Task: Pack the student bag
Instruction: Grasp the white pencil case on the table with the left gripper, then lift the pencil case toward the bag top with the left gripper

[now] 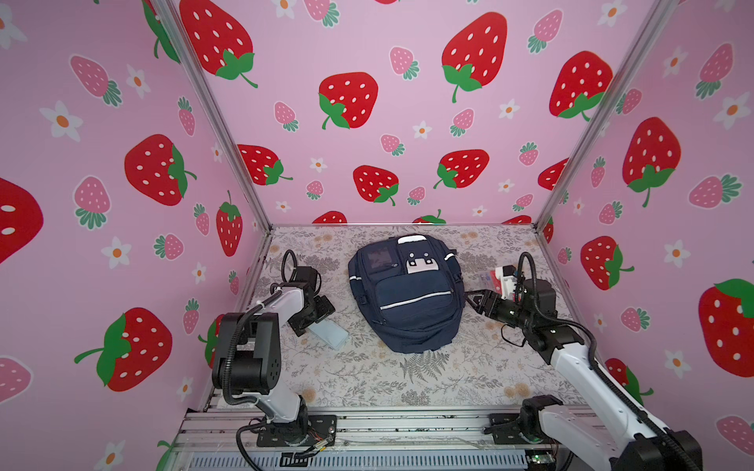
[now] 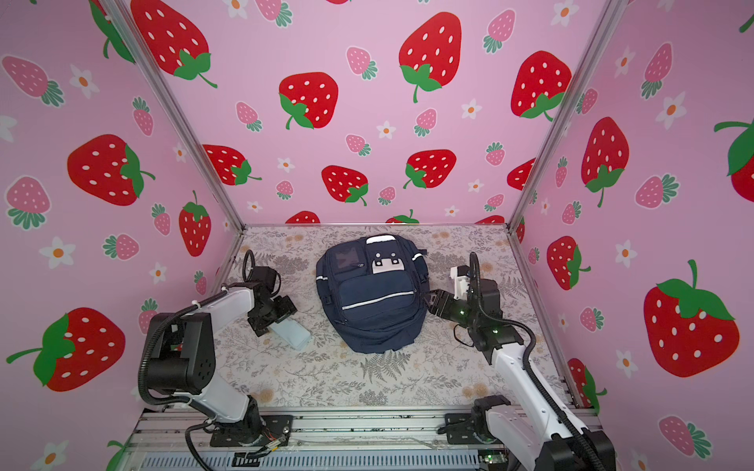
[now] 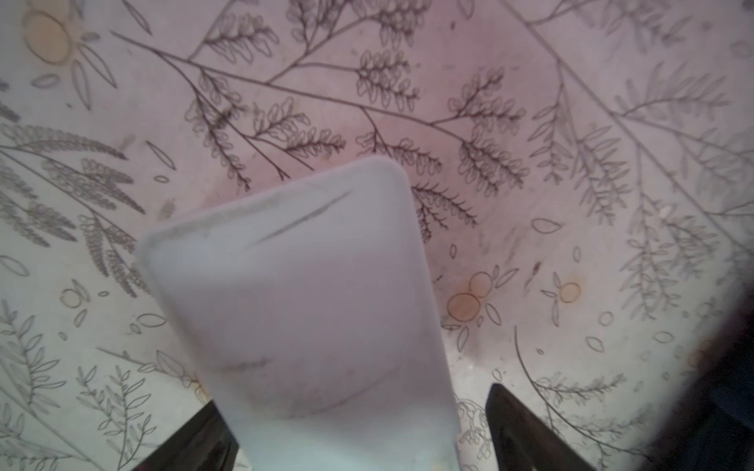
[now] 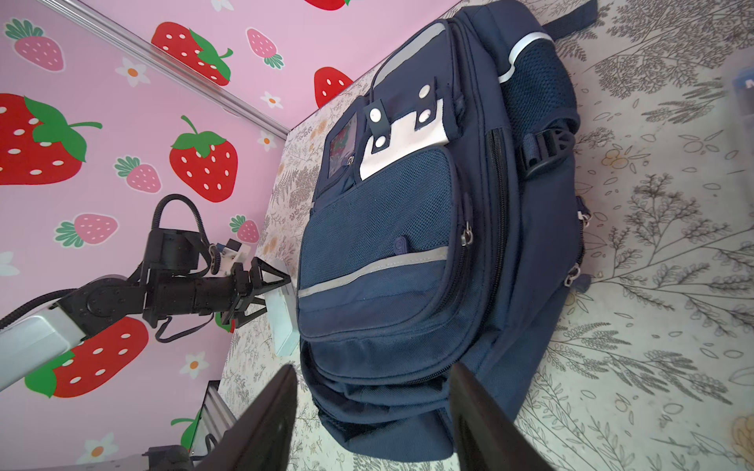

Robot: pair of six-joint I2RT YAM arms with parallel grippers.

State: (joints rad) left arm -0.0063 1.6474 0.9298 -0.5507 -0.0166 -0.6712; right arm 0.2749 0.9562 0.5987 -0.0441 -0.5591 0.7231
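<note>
The student bag (image 1: 408, 293) (image 2: 373, 293) is a navy backpack lying flat in the middle of the floral table, front up, white patch towards the back wall. My left gripper (image 1: 320, 322) (image 2: 283, 322) is low at its left side, open, jaws either side of a pale blue flat case (image 1: 332, 334) (image 3: 293, 293) that lies on the table. One finger (image 3: 522, 432) stands clear of the case. My right gripper (image 1: 473, 299) (image 4: 373, 367) is open at the bag's right side, fingertips pointing at it, with a lower part of the bag (image 4: 408, 253) just ahead of them.
A clear box with red and white contents (image 1: 489, 279) sits behind my right wrist, near the right wall. Strawberry-print walls close in three sides. The aluminium rail (image 1: 367, 424) with both arm bases runs along the front. Bare table (image 1: 408, 387) lies in front of the bag.
</note>
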